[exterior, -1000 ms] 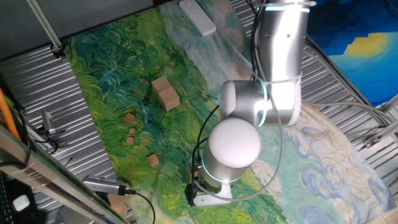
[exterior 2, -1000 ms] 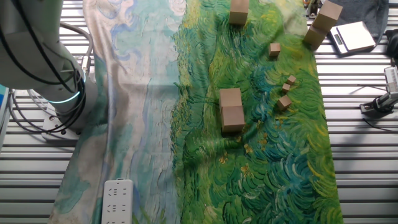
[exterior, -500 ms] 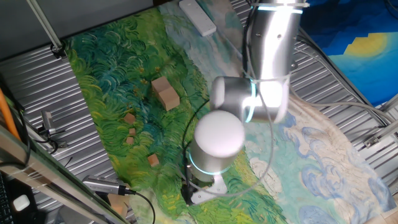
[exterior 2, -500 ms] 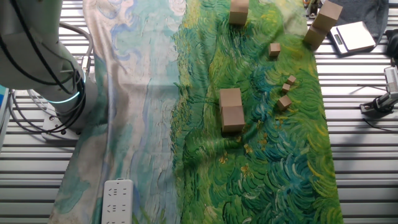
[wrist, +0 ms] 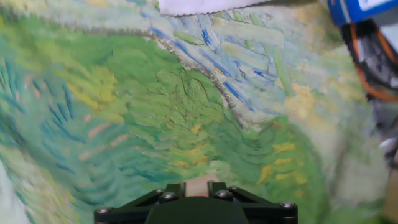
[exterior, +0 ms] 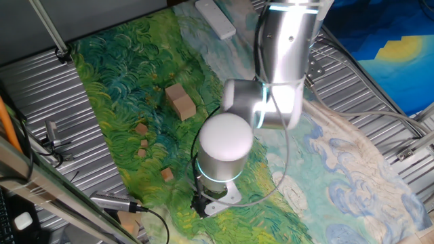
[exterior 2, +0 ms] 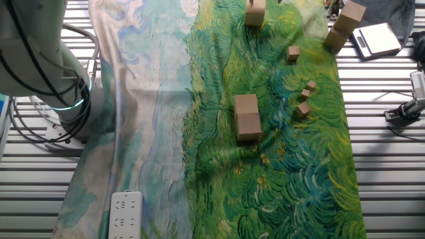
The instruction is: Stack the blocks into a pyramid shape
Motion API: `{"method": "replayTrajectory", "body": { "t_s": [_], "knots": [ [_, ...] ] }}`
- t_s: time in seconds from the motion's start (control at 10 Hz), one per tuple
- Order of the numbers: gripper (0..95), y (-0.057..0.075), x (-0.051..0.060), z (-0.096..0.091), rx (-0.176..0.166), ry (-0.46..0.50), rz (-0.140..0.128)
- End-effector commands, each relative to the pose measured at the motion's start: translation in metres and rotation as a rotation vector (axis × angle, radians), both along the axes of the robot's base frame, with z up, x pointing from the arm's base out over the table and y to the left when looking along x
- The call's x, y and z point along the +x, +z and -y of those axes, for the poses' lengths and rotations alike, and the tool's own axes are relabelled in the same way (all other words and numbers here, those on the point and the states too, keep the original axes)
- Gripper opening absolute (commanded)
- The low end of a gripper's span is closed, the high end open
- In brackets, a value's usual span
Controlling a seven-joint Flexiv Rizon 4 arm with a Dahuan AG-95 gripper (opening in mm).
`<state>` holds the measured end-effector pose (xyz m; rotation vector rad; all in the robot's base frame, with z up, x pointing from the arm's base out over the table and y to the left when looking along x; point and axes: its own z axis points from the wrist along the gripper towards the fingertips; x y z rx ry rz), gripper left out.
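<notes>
In the hand view my gripper shows only as two dark fingertips at the bottom edge. They are shut on a light-tan wooden block held above the green painted cloth. The gripper itself is partly visible in a fixed view. Two larger blocks sit touching in the middle of the cloth, also in the other fixed view. Another larger block is at the cloth's far edge. Several small blocks lie beside the pair, and they also show in the other fixed view.
The arm's elbow and wrist stand over the cloth's middle and hide part of it. Two more blocks are stacked off the cloth beside a white scale. A white power strip lies at the cloth's corner. Slatted metal table surrounds the cloth.
The arm's elbow and lower joint have swung left and slightly up in the fixed view. The blocks on the cloth have not moved.
</notes>
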<state>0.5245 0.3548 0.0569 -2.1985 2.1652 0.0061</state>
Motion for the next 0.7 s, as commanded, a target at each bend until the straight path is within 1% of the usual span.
{"method": "replayTrajectory", "body": {
  "t_s": [0.1, 0.2, 0.4, 0.5, 0.7],
  "knots": [
    [76.0, -0.006, -0.007, 0.003, 0.029, -0.005, -0.069],
    [76.0, -0.006, -0.009, 0.003, 0.038, -0.003, -0.079],
    [76.0, 0.005, -0.009, 0.002, 0.04, -0.002, -0.109],
    [95.0, 0.008, -0.01, 0.002, 0.055, 0.001, -0.12],
    [95.0, 0.004, -0.017, 0.003, 0.065, -0.002, -0.121]
  ]
}}
